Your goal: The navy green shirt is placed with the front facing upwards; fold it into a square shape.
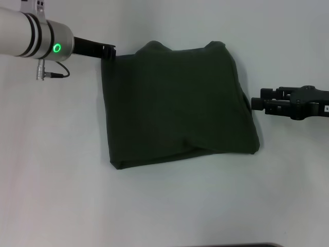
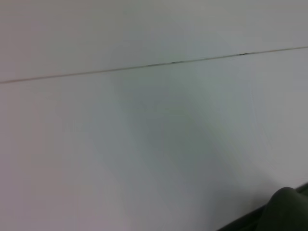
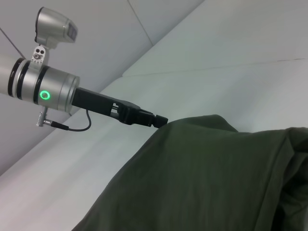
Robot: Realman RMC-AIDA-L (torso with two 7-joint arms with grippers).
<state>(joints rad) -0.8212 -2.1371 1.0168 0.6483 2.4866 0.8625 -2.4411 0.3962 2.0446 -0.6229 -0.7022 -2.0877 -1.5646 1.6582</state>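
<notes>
While the folded navy green shirt [image 1: 177, 103] lies flat, left gripper [image 1: 110, 51] fingers pinch its corner; right gripper [image 1: 255, 103] unclear.

No readable words, numbers or brand names appear in any view. The folded dark olive-green cotton shirt [image 1: 177, 105] shows plain fabric with no lettering. A small white label on the black right gripper [image 1: 255, 103] is too small to read.
</notes>
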